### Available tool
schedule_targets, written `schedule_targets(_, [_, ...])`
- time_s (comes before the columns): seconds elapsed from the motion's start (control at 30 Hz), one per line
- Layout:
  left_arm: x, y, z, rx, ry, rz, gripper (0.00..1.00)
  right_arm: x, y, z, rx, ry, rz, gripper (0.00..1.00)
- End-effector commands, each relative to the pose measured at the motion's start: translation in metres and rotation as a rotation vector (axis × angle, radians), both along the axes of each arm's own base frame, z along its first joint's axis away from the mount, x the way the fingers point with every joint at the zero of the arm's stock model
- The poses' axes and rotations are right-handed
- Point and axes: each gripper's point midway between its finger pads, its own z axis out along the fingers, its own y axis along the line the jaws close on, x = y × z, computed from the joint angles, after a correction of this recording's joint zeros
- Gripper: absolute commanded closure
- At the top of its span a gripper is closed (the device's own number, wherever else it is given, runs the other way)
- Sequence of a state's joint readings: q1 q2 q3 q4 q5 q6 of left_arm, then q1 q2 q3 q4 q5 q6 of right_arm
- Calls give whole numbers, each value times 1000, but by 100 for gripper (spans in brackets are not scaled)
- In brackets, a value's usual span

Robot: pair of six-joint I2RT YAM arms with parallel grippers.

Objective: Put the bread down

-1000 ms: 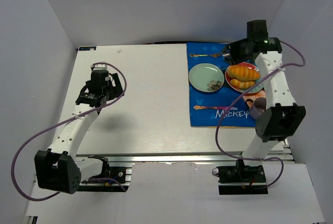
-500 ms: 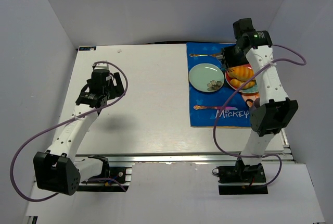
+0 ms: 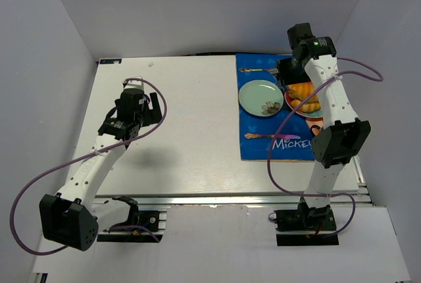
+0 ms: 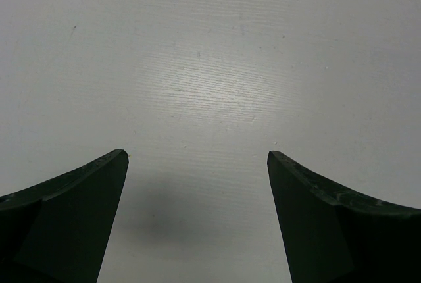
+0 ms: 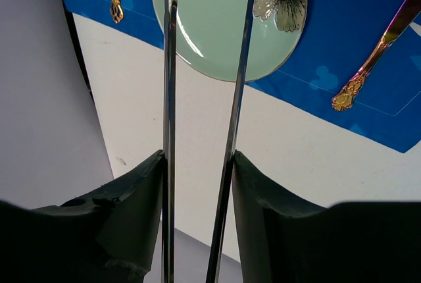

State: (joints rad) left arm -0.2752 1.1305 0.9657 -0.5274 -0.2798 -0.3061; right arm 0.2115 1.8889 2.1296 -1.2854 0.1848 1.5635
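Top external view shows the oblong golden-orange ridged bread (image 3: pixel 299 91) lying on a red-rimmed round plate (image 3: pixel 289 102) in the upper right of the frame. It is partly hidden under the white right arm that reaches across it. Just to the left of that plate sits a pale green round plate with a flower print (image 3: pixel 255 92), and both rest on a blue printed placemat (image 3: pixel 250 125) covering the right part of the white table (image 3: pixel 184 118). In the right wrist view, the right gripper (image 5: pixel 198 164) is clamped on a pair of thin silver metal tongs (image 5: pixel 170 99), its dark fingers pressing the two blades from either side. The blades stand slightly apart and run up over the green plate, with their tips cut off by the top edge, so what is between them cannot be told. In the left wrist view, the left gripper (image 4: pixel 197 154) hangs over bare table with its fingers spread wide, holding nothing.
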Motion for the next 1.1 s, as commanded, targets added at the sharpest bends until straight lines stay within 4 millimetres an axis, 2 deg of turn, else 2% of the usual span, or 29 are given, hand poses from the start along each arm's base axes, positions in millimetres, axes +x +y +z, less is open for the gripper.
schedule_targets(0.0, [-4,2,11,12,-24,4,2,2,-11,1,-35,-5,-61,51])
schedule_targets(0.3, [-8,9,4,39,-3,31,2,11,-19,-8,-38,13,-73,51])
schedule_targets(0.6, [-8,10,0,45,8,34,2,21,-34,-10,-43,3,-89,49])
schedule_targets(1.07, [-8,15,-5,73,23,52,2,38,-32,-25,-24,-4,-72,49])
